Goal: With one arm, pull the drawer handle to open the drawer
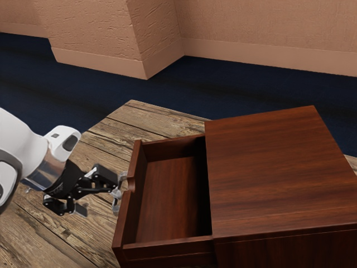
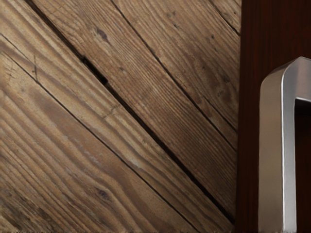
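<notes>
A dark wooden cabinet (image 1: 268, 167) stands on the plank table. Its drawer (image 1: 167, 195) is pulled well out toward the exterior view's left, and its inside is bare. The silver drawer handle (image 1: 118, 194) runs along the drawer's front face. My black gripper (image 1: 116, 192) reaches in from the exterior view's left and is beside one bent end of that handle. In the wrist view one bent end of the drawer handle (image 2: 279, 145) stands against the dark drawer front (image 2: 252, 97), close beside my hand.
The wooden plank table (image 1: 106, 139) extends under and to the left of the drawer in the exterior view. Its far edge drops to a dark blue floor (image 1: 83, 89). Tan walls (image 1: 111, 33) stand behind.
</notes>
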Controlling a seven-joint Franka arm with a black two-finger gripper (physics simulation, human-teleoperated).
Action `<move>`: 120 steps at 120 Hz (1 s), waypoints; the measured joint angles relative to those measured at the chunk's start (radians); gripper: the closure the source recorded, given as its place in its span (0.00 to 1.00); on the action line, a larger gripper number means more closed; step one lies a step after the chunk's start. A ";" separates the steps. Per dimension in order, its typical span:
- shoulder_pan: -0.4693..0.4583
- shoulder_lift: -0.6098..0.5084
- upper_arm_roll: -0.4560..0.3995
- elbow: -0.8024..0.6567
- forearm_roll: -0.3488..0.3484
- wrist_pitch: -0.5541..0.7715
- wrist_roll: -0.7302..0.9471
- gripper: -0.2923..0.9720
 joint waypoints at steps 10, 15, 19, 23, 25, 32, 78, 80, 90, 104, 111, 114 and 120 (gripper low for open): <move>0.000 -0.006 0.006 -0.007 0.006 -0.003 -0.005 0.23; 0.000 -0.009 0.008 -0.011 0.008 -0.004 -0.007 0.23; 0.000 -0.010 0.012 -0.013 0.010 -0.005 -0.008 0.23; 0.000 -0.013 0.016 -0.014 0.012 -0.007 -0.010 0.23; 0.000 -0.014 0.017 -0.014 0.013 -0.007 -0.011 0.23; -0.002 -0.017 0.018 -0.015 0.016 -0.009 -0.013 0.23; -0.047 -0.045 0.014 0.017 0.024 0.000 -0.022 0.23; -0.050 -0.045 0.012 0.020 0.025 0.000 -0.022 0.23; -0.072 -0.041 0.006 0.071 0.056 -0.019 -0.022 0.23; -0.082 -0.009 -0.020 0.166 0.108 -0.088 0.005 0.23; -0.082 0.026 -0.027 0.227 0.124 -0.120 0.047 0.23; -0.082 0.040 -0.030 0.249 0.129 -0.134 0.069 0.23; -0.080 0.072 -0.039 0.308 0.136 -0.163 0.121 0.23</move>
